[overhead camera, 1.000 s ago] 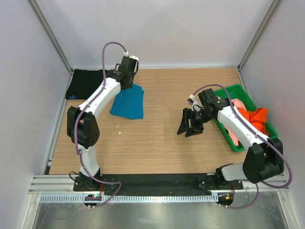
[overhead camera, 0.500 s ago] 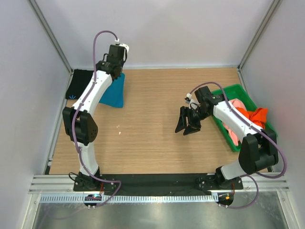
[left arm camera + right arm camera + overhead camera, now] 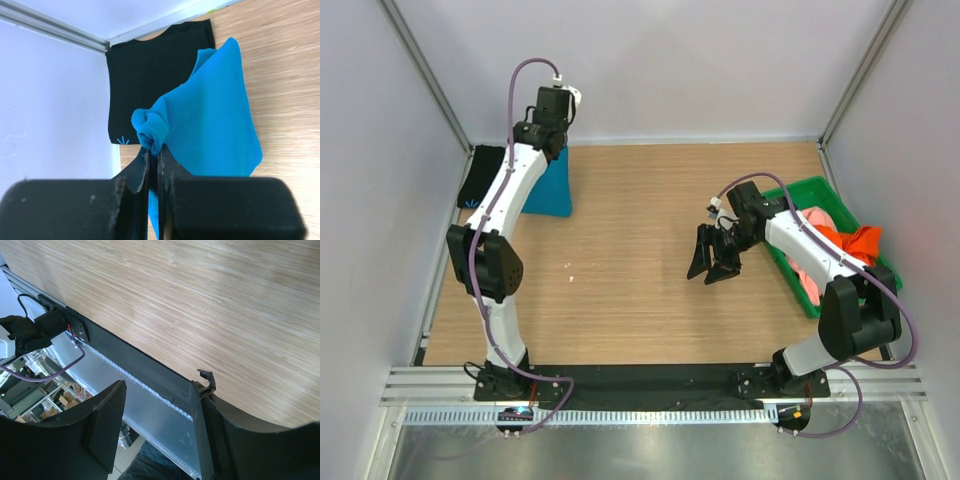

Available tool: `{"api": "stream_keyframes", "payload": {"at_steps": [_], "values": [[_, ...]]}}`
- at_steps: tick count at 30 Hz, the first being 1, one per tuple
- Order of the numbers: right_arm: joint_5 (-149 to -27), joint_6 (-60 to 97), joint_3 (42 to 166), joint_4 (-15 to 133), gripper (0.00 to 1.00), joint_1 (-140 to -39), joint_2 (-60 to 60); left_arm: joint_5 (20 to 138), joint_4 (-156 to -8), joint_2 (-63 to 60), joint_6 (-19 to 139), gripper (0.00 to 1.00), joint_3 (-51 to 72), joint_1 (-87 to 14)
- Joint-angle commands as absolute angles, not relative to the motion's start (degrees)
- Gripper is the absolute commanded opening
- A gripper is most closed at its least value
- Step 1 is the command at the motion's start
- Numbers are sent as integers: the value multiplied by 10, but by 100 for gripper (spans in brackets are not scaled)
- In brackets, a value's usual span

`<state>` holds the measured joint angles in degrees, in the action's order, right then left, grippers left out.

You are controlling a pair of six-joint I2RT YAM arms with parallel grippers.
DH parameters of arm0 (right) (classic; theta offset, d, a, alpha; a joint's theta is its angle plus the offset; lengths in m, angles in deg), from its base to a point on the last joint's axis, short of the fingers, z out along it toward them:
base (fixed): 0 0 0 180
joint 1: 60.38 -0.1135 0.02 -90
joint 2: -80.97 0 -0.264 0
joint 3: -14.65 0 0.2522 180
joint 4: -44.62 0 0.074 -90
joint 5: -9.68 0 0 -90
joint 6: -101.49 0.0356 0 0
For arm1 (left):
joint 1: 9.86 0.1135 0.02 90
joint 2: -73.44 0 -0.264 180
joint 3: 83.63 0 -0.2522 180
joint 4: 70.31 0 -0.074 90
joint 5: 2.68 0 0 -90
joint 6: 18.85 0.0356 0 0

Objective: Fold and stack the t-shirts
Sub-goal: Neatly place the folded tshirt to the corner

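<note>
Four t-shirts in view, one each: teal shirt (image 3: 550,190), black shirt (image 3: 480,178), orange shirt (image 3: 860,245), pink shirt (image 3: 803,272). Left end effector (image 3: 153,157) is clenched on the teal shirt; right end effector (image 3: 708,270) is partly open, holding nothing.

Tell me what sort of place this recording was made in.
Probably a lab robot cell, not a home: a bare wooden tabletop boxed in by plain white panels on metal framing, with the left arm and right arm bolted at its near edge.
</note>
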<state>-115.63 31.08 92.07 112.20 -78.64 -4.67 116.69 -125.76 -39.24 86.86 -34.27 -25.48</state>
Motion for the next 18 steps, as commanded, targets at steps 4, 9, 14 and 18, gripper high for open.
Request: {"api": "stream_keyframes", "payload": {"at_steps": [4, 9, 14, 18], "values": [[-1163, 306, 934, 1115, 61, -788, -49, 1177, -1234, -344, 897, 0, -332, -225], [-1163, 307, 936, 1114, 61, -788, -51, 1170, -1225, -346, 910, 0, -338, -214], [-1164, 311, 937, 1110, 61, -788, -55, 1164, -1219, -364, 927, 0, -363, -203], [-1164, 313, 938, 1109, 61, -788, -59, 1156, -1218, -375, 933, 0, -377, -194]]}}
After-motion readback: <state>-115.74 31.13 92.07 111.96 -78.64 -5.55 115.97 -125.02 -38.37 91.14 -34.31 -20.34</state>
